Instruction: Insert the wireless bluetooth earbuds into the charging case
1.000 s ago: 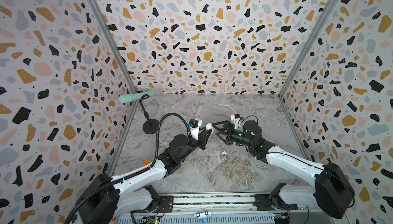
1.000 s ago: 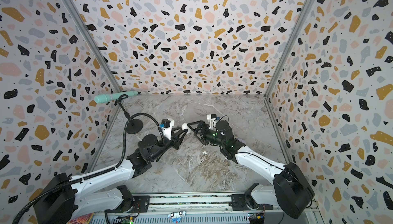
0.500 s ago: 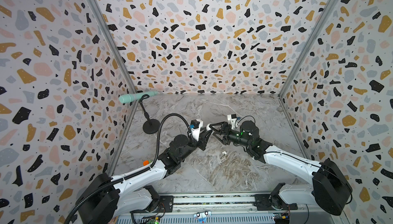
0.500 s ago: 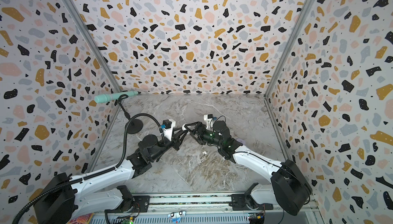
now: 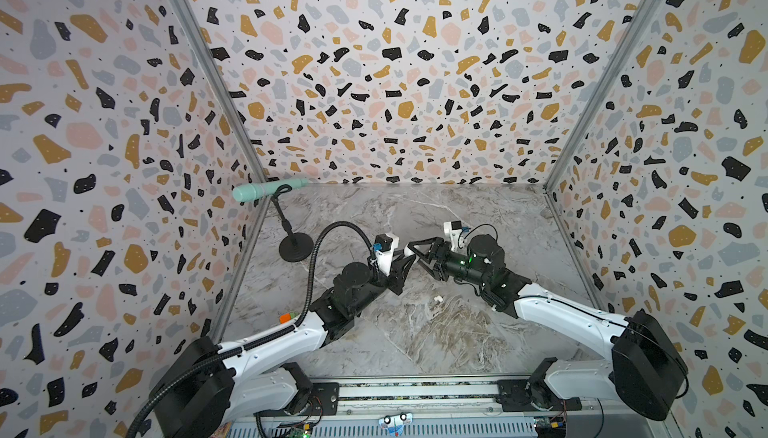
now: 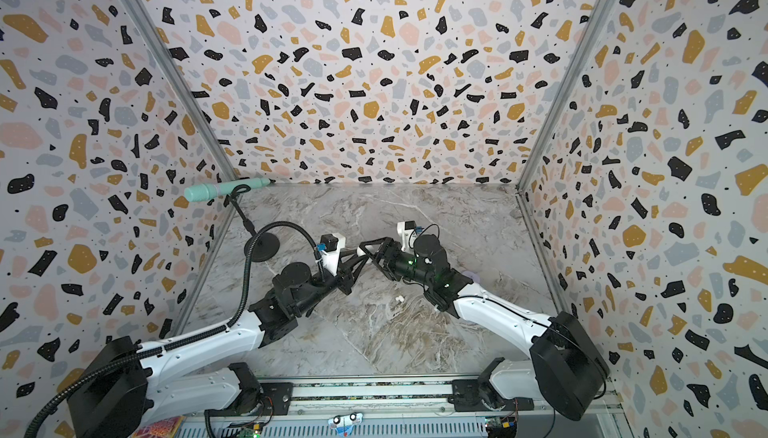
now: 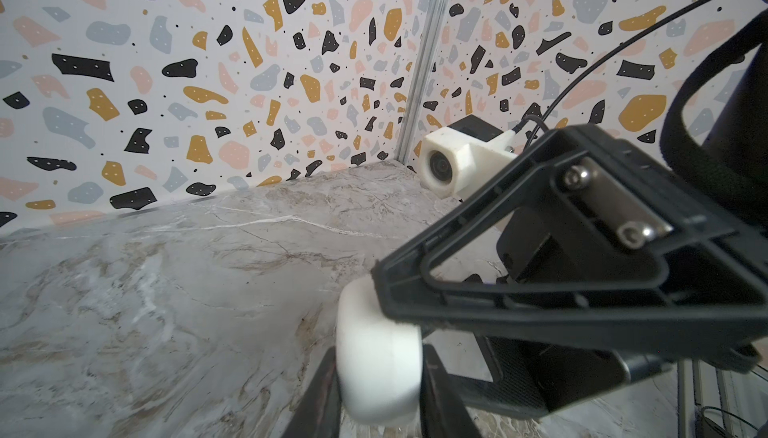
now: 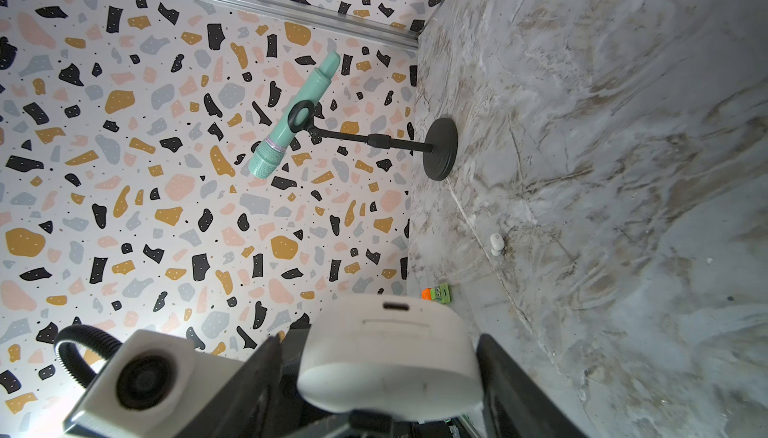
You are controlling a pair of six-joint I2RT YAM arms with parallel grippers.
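Grippers meet right of the microphone stand [image 5: 296,244] in both top views: the left gripper [image 5: 404,258] pinches the white charging case [image 5: 409,251], and the right gripper [image 6: 368,252] has its jaws either side of it. One white earbud [image 5: 436,299] lies on the marble table [image 5: 415,332], farther from the stand than the case. Left wrist view: the case [image 7: 378,357] sits clamped between the left fingers [image 7: 320,394], a right finger [image 7: 540,311] against its edge. Right wrist view: the case [image 8: 388,352] fills the gap between the right fingers [image 8: 511,386]; whether they squeeze it I cannot tell.

White arm shells [image 5: 557,315], black joints [image 5: 640,367], ribbed black cable [image 5: 332,230]
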